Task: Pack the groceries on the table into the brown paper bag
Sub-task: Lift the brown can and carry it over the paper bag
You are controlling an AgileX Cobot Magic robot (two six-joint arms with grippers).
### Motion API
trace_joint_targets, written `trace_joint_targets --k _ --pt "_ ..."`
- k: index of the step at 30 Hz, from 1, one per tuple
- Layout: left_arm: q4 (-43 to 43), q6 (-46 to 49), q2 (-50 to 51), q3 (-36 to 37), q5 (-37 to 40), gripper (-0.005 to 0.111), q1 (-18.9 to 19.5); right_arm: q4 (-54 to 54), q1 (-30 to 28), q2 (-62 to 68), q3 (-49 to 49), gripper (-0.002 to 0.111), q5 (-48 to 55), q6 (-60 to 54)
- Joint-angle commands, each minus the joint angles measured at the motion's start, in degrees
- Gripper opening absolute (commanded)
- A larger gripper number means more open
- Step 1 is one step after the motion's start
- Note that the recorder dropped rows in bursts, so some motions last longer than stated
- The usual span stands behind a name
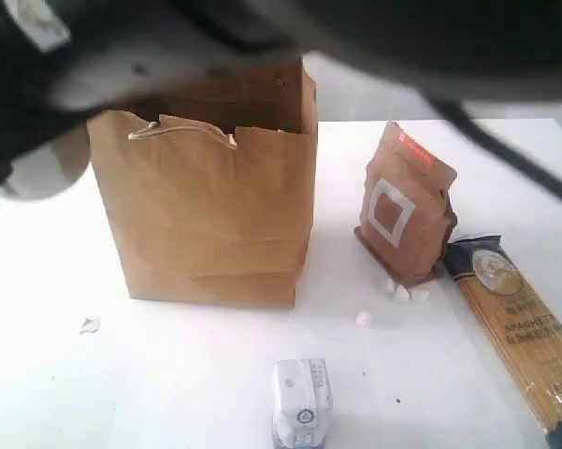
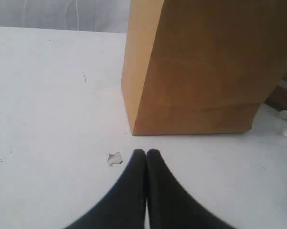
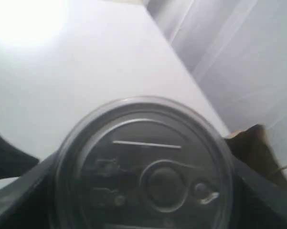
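Right wrist view: my right gripper (image 3: pixel 143 191), spread wide, holds the silver pull-tab can (image 3: pixel 145 167); the tall brown paper bag (image 3: pixel 255 145) stands close beside it, toward the far edge of the white table (image 1: pixel 215 374).

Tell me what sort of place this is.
Probably a robot test bench staged for grocery packing, not a shop: a plain white table, a brown paper bag standing on it, and beside it a spaghetti pack and brown pouch.

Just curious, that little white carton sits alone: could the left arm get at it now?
Probably yes: only bare table seems to lie before the carton, and the bag stands aside. The shut left tool must open first.
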Motion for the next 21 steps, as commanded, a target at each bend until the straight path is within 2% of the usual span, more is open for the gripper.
trace_joint_targets --k 1,6,15,21 --pt "-0.4 -0.13 -0.31 0.16 -0.19 0.0 0.01 -9.93 -1.07 -0.75 -5.6 0.009 2.9 2.01" --pt "-0.4 -0.13 -0.31 0.16 -0.19 0.0 0.01 -11.39 -5.16 0.62 -8.81 0.009 6.92 3.05" --pt "-0.4 -0.13 -0.31 0.16 -0.19 0.0 0.01 -11.31 -13.81 2.76 -9.31 0.009 7.79 3.35" --pt "-0.4 -0.13 -0.31 0.16 -0.19 0.0 0.01 -6.6 -16.23 6.13 -9.31 0.009 6.7 3.35"
